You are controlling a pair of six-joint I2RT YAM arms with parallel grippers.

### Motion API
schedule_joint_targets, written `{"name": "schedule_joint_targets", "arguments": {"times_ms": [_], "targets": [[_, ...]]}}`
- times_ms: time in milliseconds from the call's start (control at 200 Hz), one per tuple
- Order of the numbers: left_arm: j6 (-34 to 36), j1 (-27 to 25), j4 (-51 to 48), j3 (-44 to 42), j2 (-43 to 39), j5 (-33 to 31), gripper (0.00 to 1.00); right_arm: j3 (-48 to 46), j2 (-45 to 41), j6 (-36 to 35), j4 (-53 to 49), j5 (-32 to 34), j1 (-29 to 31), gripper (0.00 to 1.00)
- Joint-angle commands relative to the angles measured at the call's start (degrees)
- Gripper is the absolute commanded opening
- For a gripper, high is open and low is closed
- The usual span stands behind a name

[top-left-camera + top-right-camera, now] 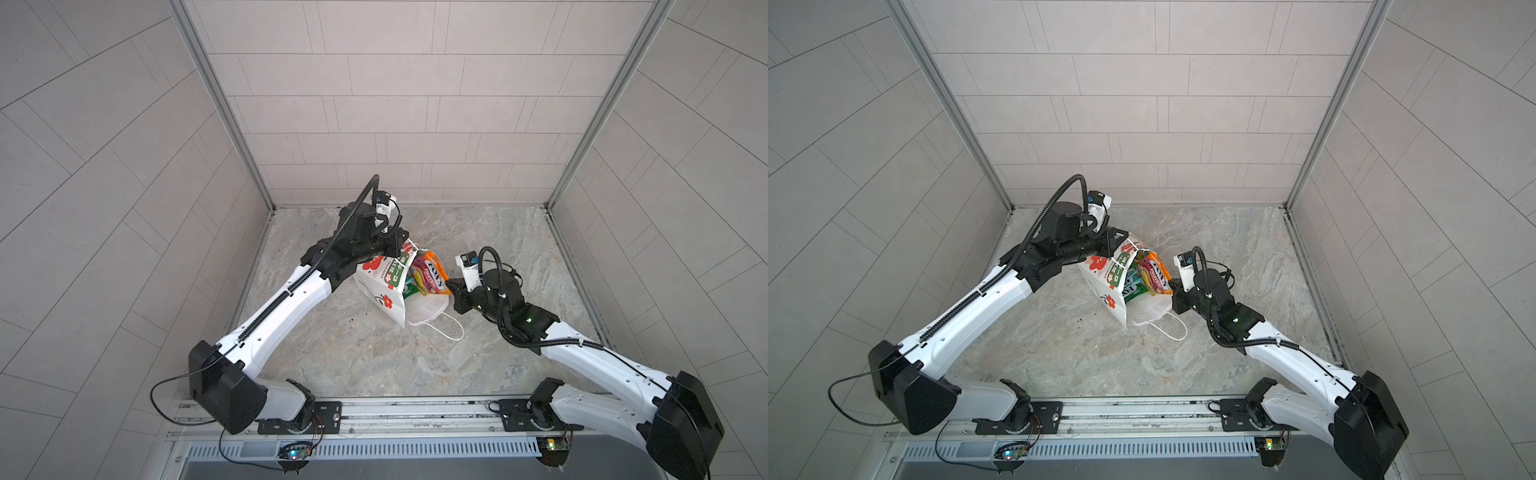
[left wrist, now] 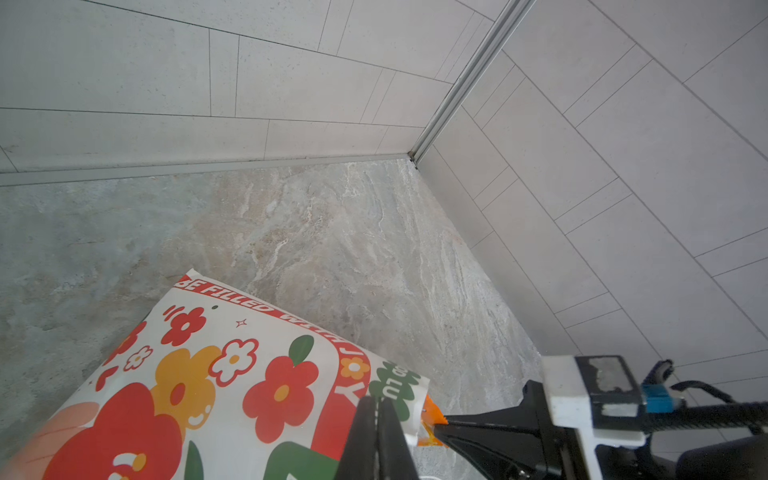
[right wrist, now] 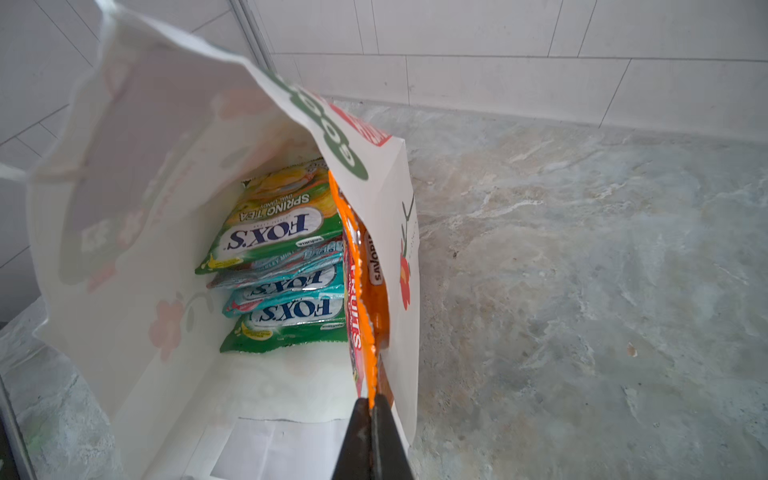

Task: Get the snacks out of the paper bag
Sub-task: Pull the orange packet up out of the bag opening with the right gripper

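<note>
Both clenched | left tool point(image 2: 376, 401): paper bag point(image 2: 208, 374) rim | right tool point(image 3: 370, 402): orange packet point(image 3: 376, 307) edge

In the paper bag point(image 3: 137, 208) the stacked packets point(image 3: 291, 286) overlap — lower ones show only strips — and the orange packet point(image 3: 377, 307) sits edge-on, its face in view from above.

The paper bag point(image 1: 376, 286) gaped toward my right, with room inside beside the stacked packets point(image 3: 282, 266). The orange packet point(image 3: 365, 291) stood edge-on along one wall of it. Open marble tabletop point(image 1: 519, 249) spread around, and tiled walls point(image 1: 415, 104) hemmed three sides.
</note>
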Motion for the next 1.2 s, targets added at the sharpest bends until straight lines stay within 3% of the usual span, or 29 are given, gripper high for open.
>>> {"name": "schedule_joint_targets", "arguments": {"times_ms": [0, 185, 240, 465, 966, 1196], "targets": [[-5.3, 0.5, 5.4, -1.4, -1.2, 1.1, 0.0, -0.8, -0.4, -2.0, -2.4, -2.1, -0.2, 0.0], [-12.0, 0.5, 10.3, -3.2, -1.7, 2.2, 0.0, -3.6, 1.9, -2.6, -0.8, -3.8, -0.2, 0.0], [-13.5, 0.5, 11.4, -3.8, -2.0, 2.2, 0.0, -3.7, 2.9, -2.4, -0.1, -3.8, -0.2, 0.09], [-17.1, 0.5, 13.7, -4.7, -1.9, 2.8, 0.0, -3.4, 6.3, -2.2, 1.9, -4.2, 0.1, 0.29], [-17.4, 0.7, 14.3, -4.8, -1.3, 4.9, 0.0, -1.6, 8.9, -3.4, 2.1, 7.4, 1.0, 0.39], [-16.8, 0.6, 13.7, -4.5, -1.0, 4.3, 0.0, -2.1, 4.5, -4.6, -1.3, 7.1, 1.0, 0.45]]}}
